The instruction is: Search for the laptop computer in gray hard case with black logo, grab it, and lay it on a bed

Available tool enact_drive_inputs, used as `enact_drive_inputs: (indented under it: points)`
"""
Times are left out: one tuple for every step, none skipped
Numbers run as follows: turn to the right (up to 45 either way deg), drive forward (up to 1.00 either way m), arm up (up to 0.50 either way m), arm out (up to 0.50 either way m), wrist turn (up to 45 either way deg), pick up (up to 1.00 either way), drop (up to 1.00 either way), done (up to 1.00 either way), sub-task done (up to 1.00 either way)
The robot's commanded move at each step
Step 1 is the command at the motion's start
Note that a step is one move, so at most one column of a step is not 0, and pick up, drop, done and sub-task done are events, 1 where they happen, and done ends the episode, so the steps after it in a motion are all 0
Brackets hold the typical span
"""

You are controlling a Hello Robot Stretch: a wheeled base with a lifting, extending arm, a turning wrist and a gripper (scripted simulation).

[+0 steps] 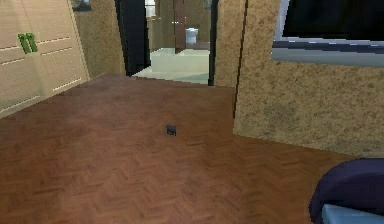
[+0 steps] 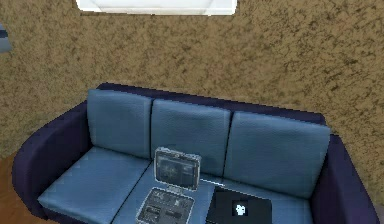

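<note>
1. Pincer: whether it is released, clenched or grasping anything cannot be told from these pictures, so the reach is judged from the arm's side alone.
2. Gray laptop [image 2: 172,185]: it lies unfolded on the middle seat of the sofa [image 2: 45,140], at 6 o'clock in the arm side view. The lid stands upright toward 12 o'clock. The keyboard deck lies flat toward 6 o'clock and runs to the bottom edge. Its colour fits the task's wording, but a black logo cannot be made out.
3. Governing relation: the laptop lies out on the side toward which the arm reaches, close in and slightly toward 9 o'clock of centre. Its long axis, the hinge line, runs roughly 9 to 3 o'clock, so an extending arm would probably meet it broadside.
4. Black laptop [image 2: 238,208]: this one is folded flat with a pale logo on its lid, just beside the gray laptop at its 3 o'clock. Whether the two touch cannot be told. It is probably not the wanted one and could be nudged during a grasp.
5. Edges: the sofa's back cushions at 12 o'clock close off the far side, so lifting room is likely upward.
6. Forward view: the wood floor [image 1: 100,160] runs to a doorway [image 1: 170,40] at 12 o'clock, with a small dark object [image 1: 171,129] near the centre. A wall with a dark screen [image 1: 335,22] stands at 2 o'clock and the sofa at 5 o'clock.
</note>
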Motion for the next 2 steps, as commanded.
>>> enact_drive_inputs:
  points:
    - [0.0,0.0,0.1,0.0,0.0,0.0,0.0,0.0,0.0]
    - [0.0,0.0,0.5,0.0,0.0,0.0,0.0,0.0,0.0]
